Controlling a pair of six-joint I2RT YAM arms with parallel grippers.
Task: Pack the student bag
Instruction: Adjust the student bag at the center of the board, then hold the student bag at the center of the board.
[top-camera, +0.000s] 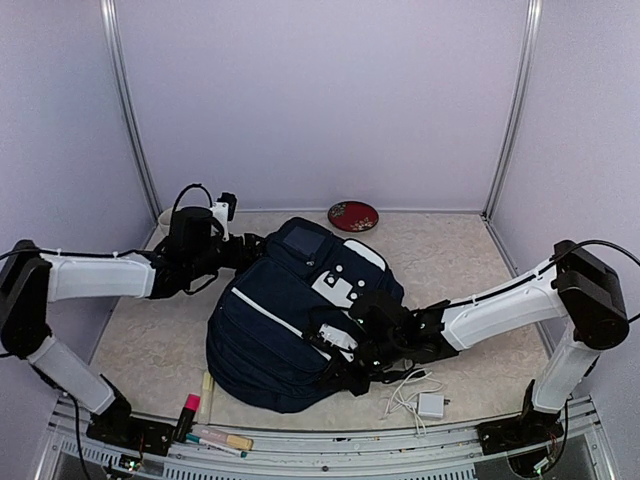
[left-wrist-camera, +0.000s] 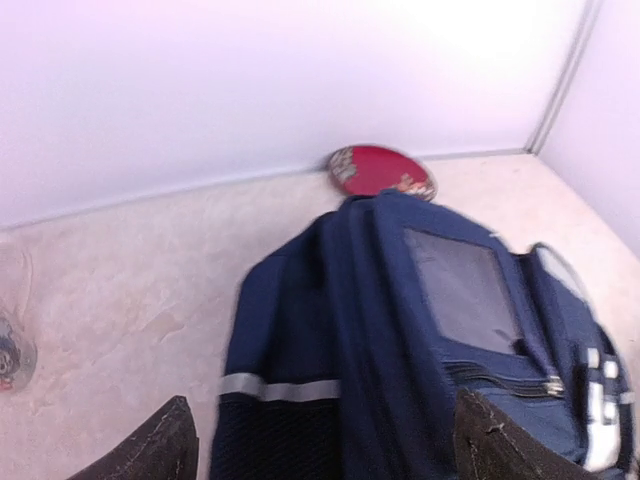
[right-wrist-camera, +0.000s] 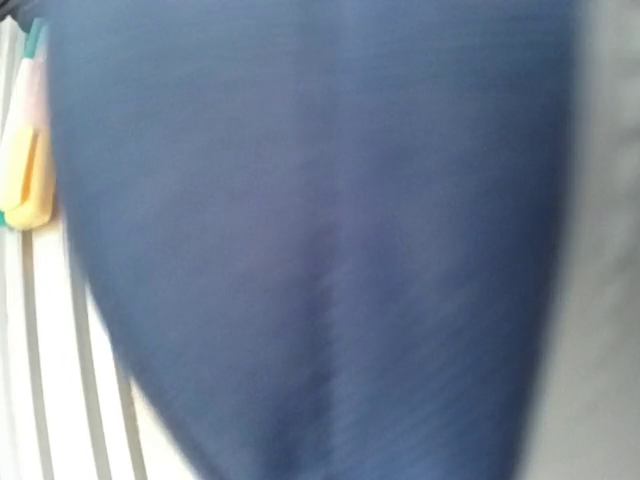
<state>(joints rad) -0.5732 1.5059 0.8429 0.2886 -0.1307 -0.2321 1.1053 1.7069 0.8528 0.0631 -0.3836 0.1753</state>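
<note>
Navy fabric student bag (top-camera: 285, 335) lay before a red round plate (top-camera: 353, 215); left end effector (left-wrist-camera: 322, 420) spread beside it, right end effector (top-camera: 345, 368) pressed together against it

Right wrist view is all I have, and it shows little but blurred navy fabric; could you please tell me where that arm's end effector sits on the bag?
Observer: The right end effector is shut, against the near right side of the student bag, low by the table; I cannot tell whether it pinches any fabric.
Operator: Thank you. Is the other arm on the bag as well?
Observer: No. The left end effector is open and holds nothing, pointed at the bag's far left end.
</note>
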